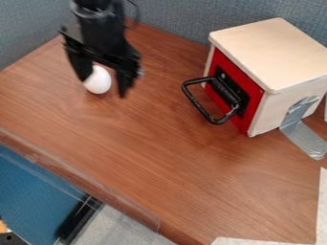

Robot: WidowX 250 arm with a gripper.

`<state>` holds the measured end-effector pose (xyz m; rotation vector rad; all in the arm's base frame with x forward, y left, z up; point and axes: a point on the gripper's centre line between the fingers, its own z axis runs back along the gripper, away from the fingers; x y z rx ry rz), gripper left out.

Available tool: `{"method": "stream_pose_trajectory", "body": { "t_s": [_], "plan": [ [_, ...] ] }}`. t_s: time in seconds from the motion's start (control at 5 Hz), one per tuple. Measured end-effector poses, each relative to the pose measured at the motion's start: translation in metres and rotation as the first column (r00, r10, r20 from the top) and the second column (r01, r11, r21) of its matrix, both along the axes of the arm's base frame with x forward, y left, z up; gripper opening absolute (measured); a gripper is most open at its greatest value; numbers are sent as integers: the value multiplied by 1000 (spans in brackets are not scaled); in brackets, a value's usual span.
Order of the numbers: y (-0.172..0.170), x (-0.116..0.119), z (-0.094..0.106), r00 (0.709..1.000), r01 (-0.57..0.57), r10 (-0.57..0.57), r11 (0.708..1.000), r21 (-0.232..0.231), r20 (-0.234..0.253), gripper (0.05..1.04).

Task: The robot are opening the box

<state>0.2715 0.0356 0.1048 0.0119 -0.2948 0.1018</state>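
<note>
The gripper (104, 87) hangs at 11 o'clock over the wooden table (153, 158), fingers apart; a white egg (99, 82) shows between them, though whether they touch it I cannot tell; the box (268, 52) sits at 2 o'clock, its red front (256, 99) shut, black handle (197, 105) jutting toward 8 o'clock.

Soft bright light, box top (275, 52) well lit, faint shadows on table (159, 167), sheen on tape (305, 138)

text: none readable | labels: none readable | brands: none readable | numbers: none readable | signs: none readable
</note>
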Motion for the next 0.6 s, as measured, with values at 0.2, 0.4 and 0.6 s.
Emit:
{"method": "stream_pose_trajectory", "body": {
  "t_s": [0.2,0.4,0.6],
  "plan": [
    [-26,8,-15,989,-125,130,989,-73,69,1001],
    [-46,19,-26,959,-249,260,962,-108,109,1001],
    [-53,32,-40,899,-400,413,910,-109,143,1001]
  ]
}}
